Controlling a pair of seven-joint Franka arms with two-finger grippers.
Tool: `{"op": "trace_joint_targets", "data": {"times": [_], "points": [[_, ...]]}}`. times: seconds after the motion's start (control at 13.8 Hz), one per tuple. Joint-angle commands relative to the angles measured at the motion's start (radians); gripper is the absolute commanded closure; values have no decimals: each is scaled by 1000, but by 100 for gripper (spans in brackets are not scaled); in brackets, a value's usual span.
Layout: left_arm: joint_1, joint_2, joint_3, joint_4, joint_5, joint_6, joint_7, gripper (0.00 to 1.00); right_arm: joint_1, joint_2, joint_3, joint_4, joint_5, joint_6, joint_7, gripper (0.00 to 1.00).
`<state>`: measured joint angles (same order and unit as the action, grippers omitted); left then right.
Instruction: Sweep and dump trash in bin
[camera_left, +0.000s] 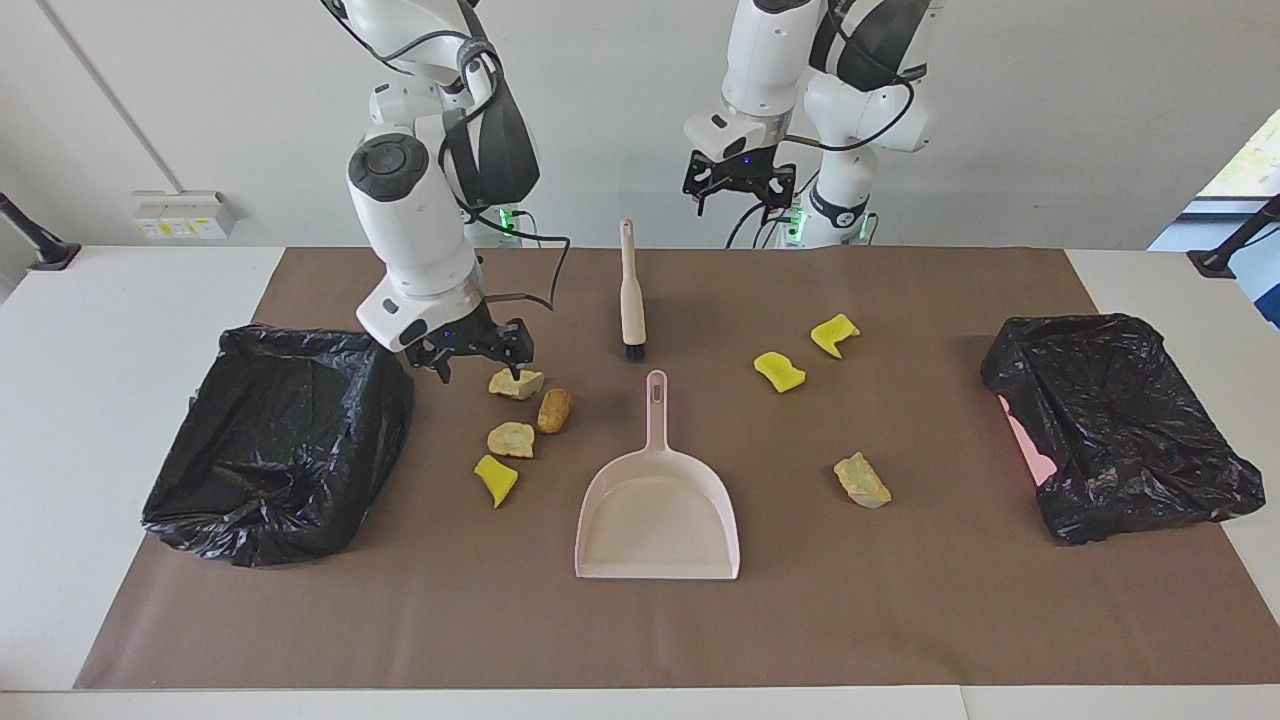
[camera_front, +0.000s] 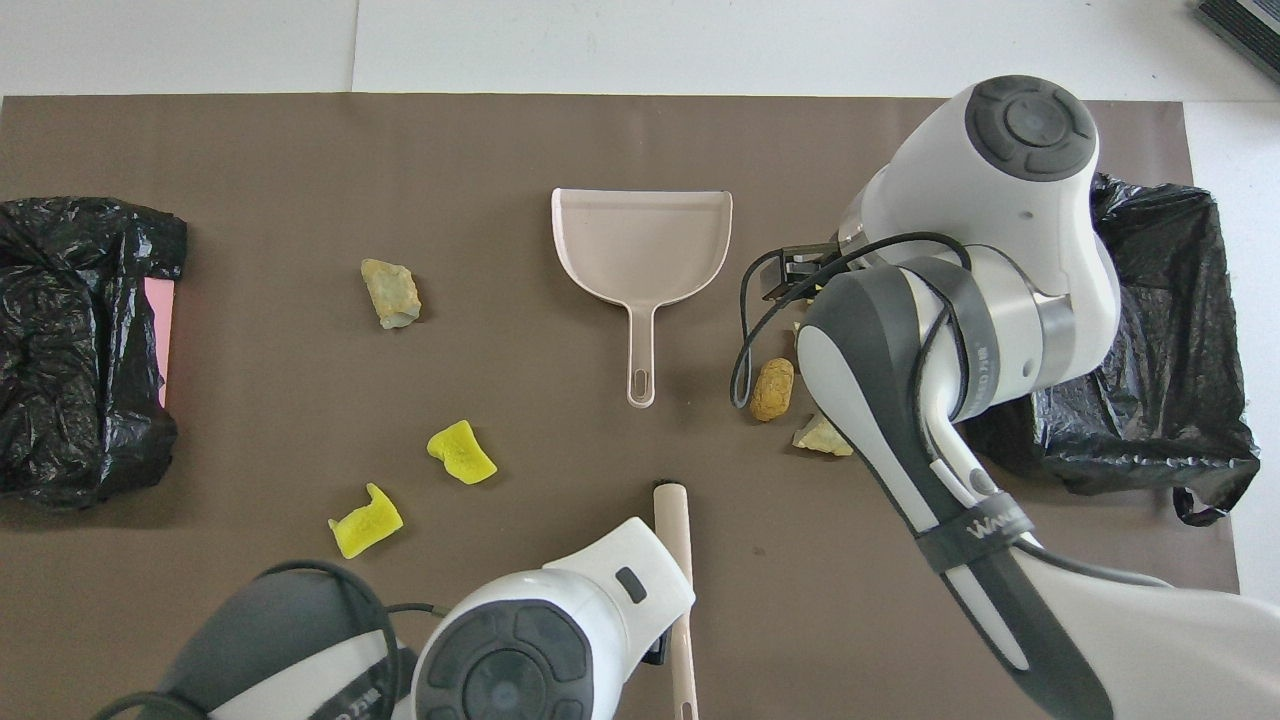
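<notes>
Brown mat (camera_left: 900, 620) bare around dustpan (camera_left: 657, 515) lip.

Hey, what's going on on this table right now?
Two robot arms are setting up to sweep scraps into a bin. The right gripper, open and empty, hangs well above the cluster of scraps near one black-bagged bin. The left gripper, also open and empty, is up over the brush handle's end. The pink dustpan lies untouched mid-table, and all seven scraps are on the brown mat. A second bagged bin sits at the left arm's end.
</notes>
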<state>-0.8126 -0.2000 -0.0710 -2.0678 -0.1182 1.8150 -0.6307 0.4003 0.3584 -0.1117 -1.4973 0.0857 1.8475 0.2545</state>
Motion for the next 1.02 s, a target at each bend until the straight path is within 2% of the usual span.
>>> {"op": "trace_joint_targets", "data": {"times": [0.0,0.29,0.44,0.65,0.94], "points": [[-123,19,20,-92,-11,119,-122,0,21,115,-2,161,29,-33,29,0],[-200,140,19,-101,-11,298,-228,0,57,247,6,327,32,-45,129,0],[-226,171,20,-115,-11,335,-228,0,77,269,21,325,34,-36,135,0],[-229,163,19,-172,-11,349,-213,0,110,306,55,325,34,-21,172,0],[-249,163,17,-227,-11,407,-193,0,118,298,56,295,48,-24,172,0]]}}
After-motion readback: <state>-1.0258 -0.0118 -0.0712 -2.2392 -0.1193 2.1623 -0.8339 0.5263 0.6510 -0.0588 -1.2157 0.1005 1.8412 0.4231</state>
